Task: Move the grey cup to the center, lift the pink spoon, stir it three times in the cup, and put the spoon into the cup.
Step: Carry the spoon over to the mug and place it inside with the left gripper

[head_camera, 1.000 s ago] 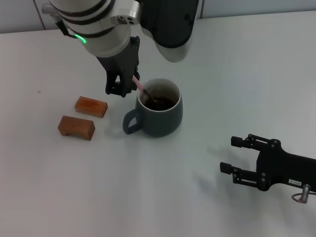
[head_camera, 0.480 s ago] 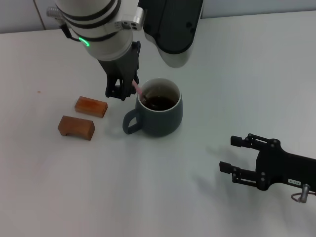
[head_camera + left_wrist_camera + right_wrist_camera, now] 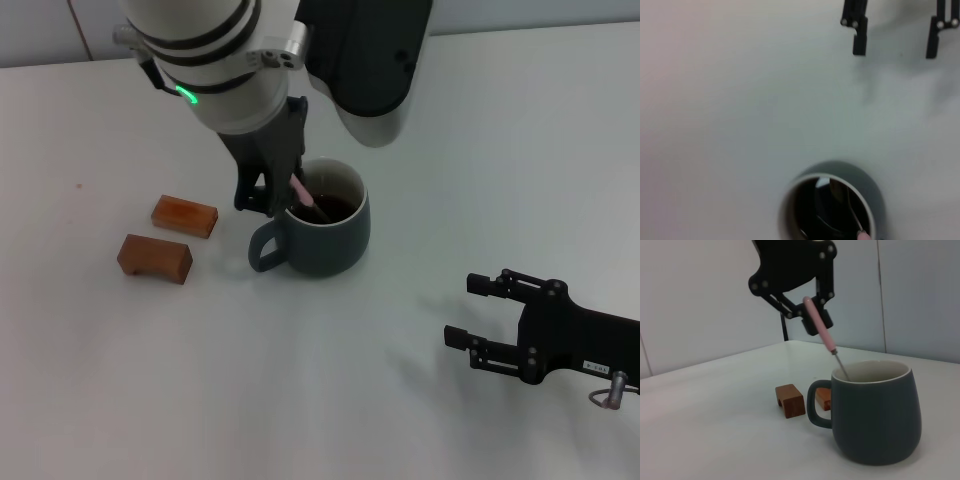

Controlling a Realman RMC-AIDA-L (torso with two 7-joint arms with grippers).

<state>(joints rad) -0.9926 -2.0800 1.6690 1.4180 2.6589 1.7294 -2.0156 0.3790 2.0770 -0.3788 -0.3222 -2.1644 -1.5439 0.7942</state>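
Overhead, in the head view, the grey cup (image 3: 322, 219) is seen near the middle of the white worktop (image 3: 330, 380), its loop handle turned toward the left and near side. The left pincer (image 3: 272, 196) is held just above the cup's left rim and is clamped on the pink spoon (image 3: 300, 190), whose handle slants down to the right so that the bowl is sunk in the dark liquid. Two brown wooden blocks (image 3: 168, 237) are laid to the left of the cup, apart from it. The right pincer (image 3: 478, 318) is parked near and to the right, well apart from the cup, with its fingers spread and nothing held.

From the left wrist view, the cup (image 3: 832, 206) is looked into from above; the white inner rim and dark contents are shown, and only the pink tip (image 3: 862, 234) and thin metal stem of the spoon are caught. The right pincer's spread fingers (image 3: 858, 31) are seen farther off.

In the right wrist view, the spoon (image 3: 822, 332) is gripped high on its handle by the left pincer (image 3: 810, 315), and its stem is dipped behind the cup's (image 3: 876, 412) rim. The spoon is judged light, slim and stiff, best held by the upper handle as it is. The cup is judged heavy, smooth and breakable, and it could be nudged if the rim is struck in stirring.
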